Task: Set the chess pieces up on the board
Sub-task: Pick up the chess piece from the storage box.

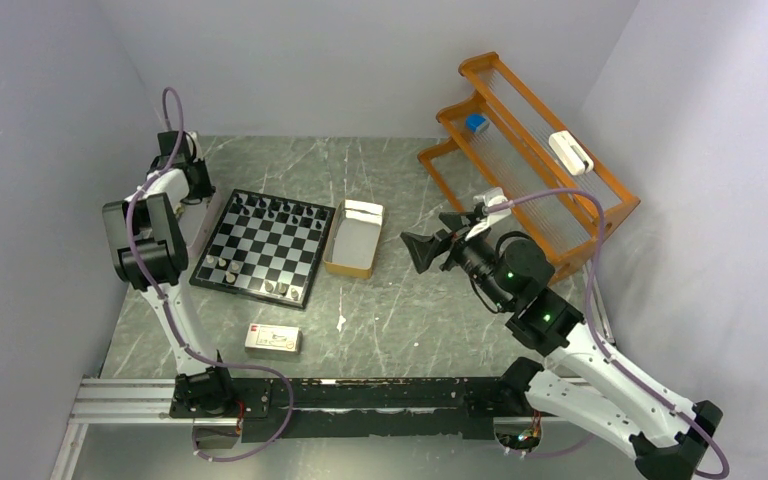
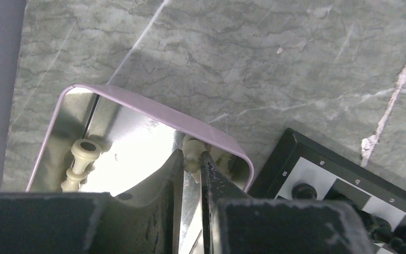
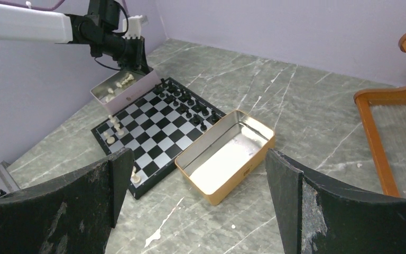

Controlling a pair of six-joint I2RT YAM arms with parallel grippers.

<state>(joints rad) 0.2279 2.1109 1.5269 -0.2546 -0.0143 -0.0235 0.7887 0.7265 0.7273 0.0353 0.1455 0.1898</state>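
The board (image 1: 265,245) lies left of centre, with black pieces (image 1: 272,212) along its far rows and a few pale pieces (image 1: 228,266) near its front edge. My left gripper (image 2: 192,159) is inside a pale lilac tin (image 2: 153,111) at the board's far left corner. It is shut on a pale chess piece (image 2: 191,151). Another pale piece (image 2: 80,159) lies in the tin. The board's corner (image 2: 317,169) with a black piece (image 2: 304,190) shows to the right. My right gripper (image 3: 201,177) is wide open and empty, held above the table right of the board.
An open tan box (image 1: 353,240) sits just right of the board and looks empty in the right wrist view (image 3: 227,153). A small white-and-red carton (image 1: 272,340) lies near the front. A wooden rack (image 1: 535,150) stands at the back right. Walls close in on both sides.
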